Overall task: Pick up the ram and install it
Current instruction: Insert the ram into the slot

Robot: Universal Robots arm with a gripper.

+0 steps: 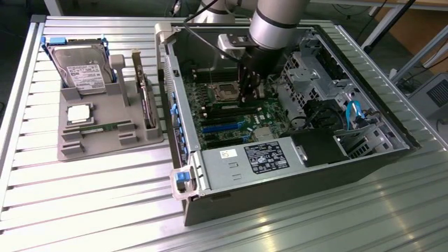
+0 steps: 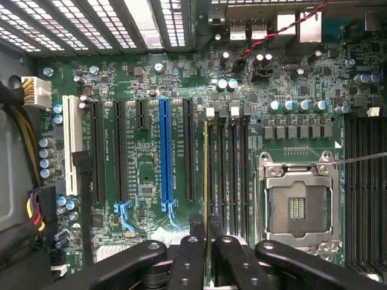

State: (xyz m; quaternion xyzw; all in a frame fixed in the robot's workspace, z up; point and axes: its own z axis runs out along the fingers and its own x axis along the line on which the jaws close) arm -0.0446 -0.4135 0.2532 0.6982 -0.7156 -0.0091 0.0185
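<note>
In the exterior view the arm's wrist and the gripper (image 1: 251, 89) reach down into the open computer case (image 1: 280, 194) and cover the memory slots beneath them, so what they carry cannot be made out from there. The wrist view cuts the black fingers (image 2: 192, 254) off at the frame's edge, and the ram (image 2: 207, 169) shows edge-on only, as a thin yellowish line; its chips and faces are hidden. Whether it is seated in a slot or only standing over it cannot be told. The hard drive (image 1: 83, 68) in the gray tray (image 1: 70, 152) carries a white label, and the power supply (image 1: 263, 157) carries a dark one with white print, but neither can be read. The white lettering printed between the motherboard's slots is also too small to read. The jaws stand nearly closed, pinching the ram between them by its two flat sides. The ram lines up with the memory slot farthest from the empty processor socket (image 2: 296, 205), between that socket and the long blue slot (image 2: 164, 151). Another thin green strip (image 1: 98, 127) stands on its long edge in the tray, just beside the square silver processor chip (image 1: 79, 114).
</note>
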